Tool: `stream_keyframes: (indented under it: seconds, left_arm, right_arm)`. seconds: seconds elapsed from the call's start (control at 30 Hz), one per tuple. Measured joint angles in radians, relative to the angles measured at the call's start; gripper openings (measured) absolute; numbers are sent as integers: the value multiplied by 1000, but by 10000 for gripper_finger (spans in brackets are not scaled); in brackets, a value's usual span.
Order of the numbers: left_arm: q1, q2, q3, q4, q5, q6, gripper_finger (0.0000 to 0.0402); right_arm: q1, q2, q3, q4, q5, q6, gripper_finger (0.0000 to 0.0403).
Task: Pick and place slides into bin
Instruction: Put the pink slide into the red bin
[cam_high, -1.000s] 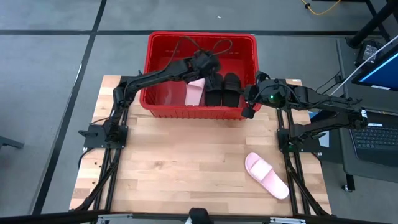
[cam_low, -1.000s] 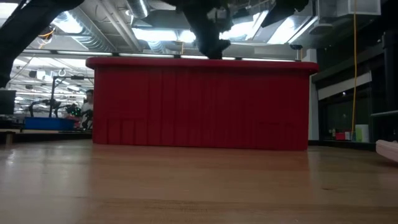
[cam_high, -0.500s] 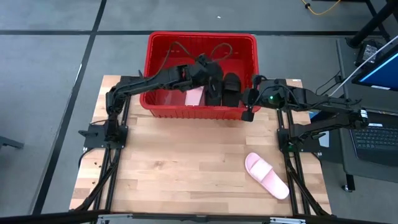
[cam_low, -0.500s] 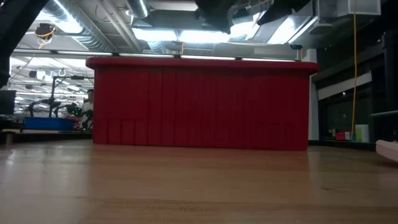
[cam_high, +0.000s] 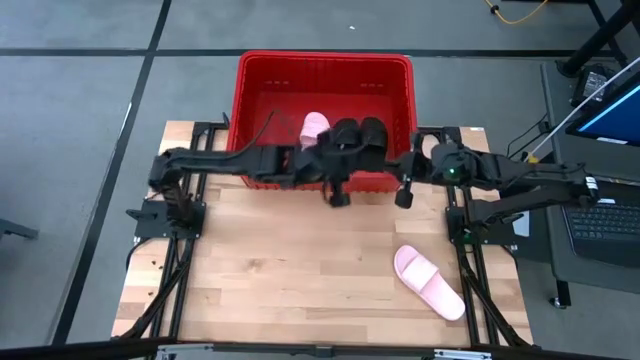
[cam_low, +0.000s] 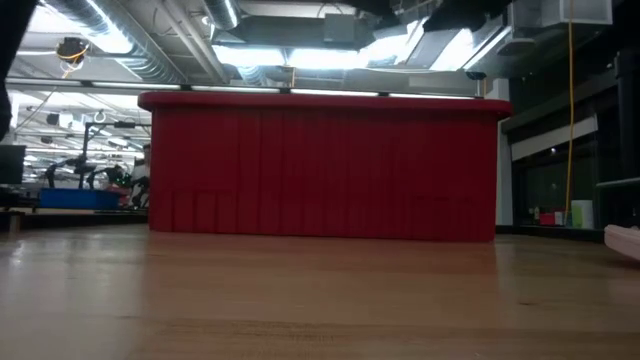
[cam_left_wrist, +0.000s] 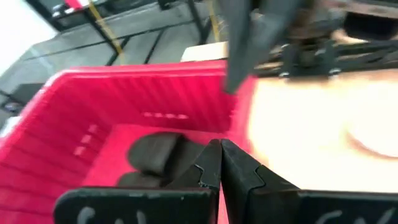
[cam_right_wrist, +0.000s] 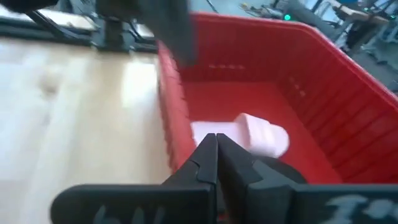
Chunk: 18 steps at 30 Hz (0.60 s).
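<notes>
My left gripper (cam_high: 338, 198) and right gripper (cam_high: 404, 198) hang at the near wall of the red bin (cam_high: 260, 75), jaws closed, empty. Two black slides (cam_high: 360, 134) and one pink slide (cam_high: 314, 124) lie inside; another pink slide (cam_high: 429, 281) lies on the table (cam_high: 270, 270).

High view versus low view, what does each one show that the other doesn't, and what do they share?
Only the high view shows inside the red bin: one pink slide and two black slides. It also shows the left gripper and right gripper, both shut and empty, over the bin's near wall. Only the low view shows the room's ceiling lights beyond the table. Both share the bin, the wooden table and the pink slide left on the table, just an edge in the low view.
</notes>
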Motion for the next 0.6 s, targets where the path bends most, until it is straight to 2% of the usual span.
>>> stream_keyframes:
  seconds: [0.13, 0.27, 0.4, 0.6]
  left_arm:
    - [-96, -125, -244, 205, -4, -53, 1]
    - [-194, -270, -497, 421, -57, -65, 2]
    - [-269, -415, -658, 493, -71, -94, 1]
    - [-353, -588, -800, 495, -86, -158, 2]
  right_arm:
    - [73, 6, 0, 6, 0, 47, 9]
    - [143, 23, -1, 7, 1, 52, 4]
    - [232, 24, 3, 5, -1, 53, 8]
    - [369, 29, 61, 1, 1, 82, 4]
